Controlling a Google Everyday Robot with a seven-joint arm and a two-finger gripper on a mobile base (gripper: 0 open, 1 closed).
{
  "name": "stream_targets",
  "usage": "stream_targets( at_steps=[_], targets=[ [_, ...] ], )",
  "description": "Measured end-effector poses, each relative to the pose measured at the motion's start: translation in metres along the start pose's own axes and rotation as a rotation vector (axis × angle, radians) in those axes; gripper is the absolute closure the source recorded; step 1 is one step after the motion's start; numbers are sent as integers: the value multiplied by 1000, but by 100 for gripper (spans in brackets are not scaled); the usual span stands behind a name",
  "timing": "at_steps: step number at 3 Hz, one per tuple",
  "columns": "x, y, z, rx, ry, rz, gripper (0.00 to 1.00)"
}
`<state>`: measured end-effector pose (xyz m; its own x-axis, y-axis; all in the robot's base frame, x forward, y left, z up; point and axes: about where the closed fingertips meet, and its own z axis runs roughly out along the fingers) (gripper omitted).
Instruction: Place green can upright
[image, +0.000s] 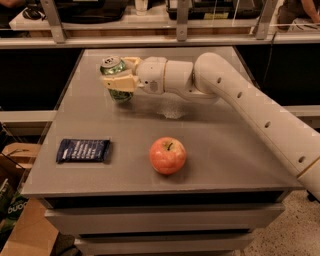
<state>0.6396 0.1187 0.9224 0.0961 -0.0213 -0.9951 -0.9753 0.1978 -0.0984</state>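
Observation:
The green can (115, 75) stands nearly upright at the back left of the grey table (230, 145), silver top facing up, its base at or just above the surface. My gripper (119, 74) reaches in from the right and is shut on the can, one pale finger (120, 83) across its front and the other behind it. The white arm (250, 110) stretches from the right edge over the table.
A red apple (167, 155) sits near the table's front middle. A dark blue snack packet (83, 150) lies flat at the front left. A railing and shelves run behind the table. Cardboard boxes (20, 220) stand on the floor at the left.

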Motion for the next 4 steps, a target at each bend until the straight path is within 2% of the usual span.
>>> stream_targets(
  at_steps=[1,2,4],
  targets=[
    [1,0,1,3,-18,4,100],
    [3,-1,2,5,-34,17,82],
    [5,-2,4,5,-36,29,35]
  ],
)
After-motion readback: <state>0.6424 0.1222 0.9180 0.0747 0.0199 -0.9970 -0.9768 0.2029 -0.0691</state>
